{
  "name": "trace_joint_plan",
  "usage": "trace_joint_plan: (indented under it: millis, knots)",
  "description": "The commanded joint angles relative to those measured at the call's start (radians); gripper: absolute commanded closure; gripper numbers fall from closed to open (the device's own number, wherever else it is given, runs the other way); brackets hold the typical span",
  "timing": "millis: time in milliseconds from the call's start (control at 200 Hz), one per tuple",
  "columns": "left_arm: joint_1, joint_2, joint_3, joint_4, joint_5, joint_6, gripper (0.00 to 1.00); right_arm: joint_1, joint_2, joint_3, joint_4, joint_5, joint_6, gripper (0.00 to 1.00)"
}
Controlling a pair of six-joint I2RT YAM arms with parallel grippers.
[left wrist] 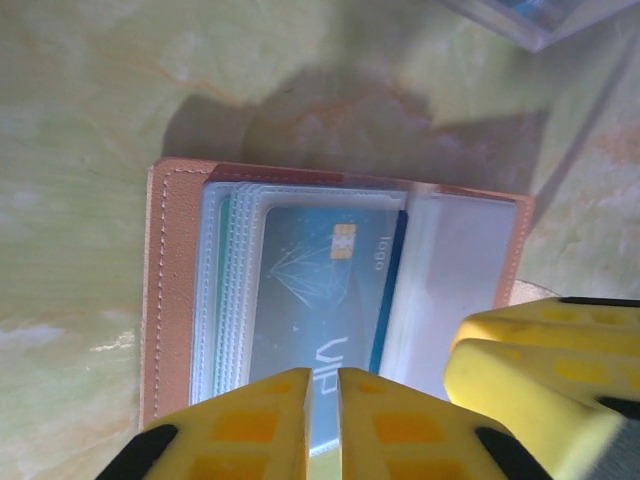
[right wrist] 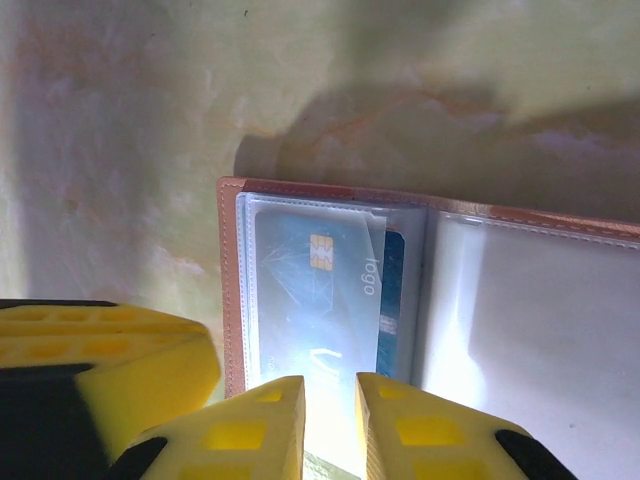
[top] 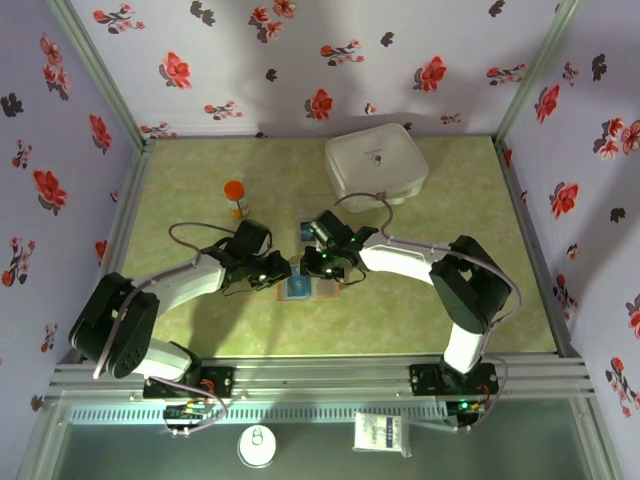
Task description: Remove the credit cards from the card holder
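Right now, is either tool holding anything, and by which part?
Left tool is still closing over the short edge of the blue card, which sits in the wallet. Right tool straddles the same end with a gap; its hold cannot be told.

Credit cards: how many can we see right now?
2. A light-blue chip card at the front of the card holder, and a darker blue card peeking out behind its right edge. The stacked sleeves may hide more.
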State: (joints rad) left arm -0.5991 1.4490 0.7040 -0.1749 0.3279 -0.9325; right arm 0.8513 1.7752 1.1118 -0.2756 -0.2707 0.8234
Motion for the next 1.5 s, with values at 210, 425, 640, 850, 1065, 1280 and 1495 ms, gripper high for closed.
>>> trace_joint_plan:
  millis: [210,425,640,850,1065,1280,1495]
  knots:
    - [0.006,0.089,0.015,0.014,0.028,0.050,0.94,0.003,0.040,0.004,0.031,-0.047,0.018,0.78]
    - [0.005,0.091,0.016,-0.019,0.005,0.060,0.96,0.002,0.059,-0.012,0.041,-0.049,0.025,0.79]
    - [0.005,0.080,-0.003,-0.025,0.002,0.052,0.96,0.003,0.080,-0.023,0.059,-0.051,0.028,0.79]
    - [0.005,0.073,-0.011,-0.035,-0.003,0.054,0.96,0.003,0.089,-0.043,0.061,-0.034,0.033,0.76]
    - [0.006,0.059,-0.023,-0.033,-0.010,0.047,0.96,0.003,0.060,-0.054,0.031,0.009,0.017,0.75]
    - [0.005,0.025,-0.031,-0.025,-0.010,0.035,0.95,0.003,0.040,-0.036,-0.011,0.034,-0.016,0.74]
    - [0.005,0.017,-0.020,-0.034,-0.011,0.032,0.94,0.003,0.014,-0.037,-0.022,0.041,-0.026,0.74]
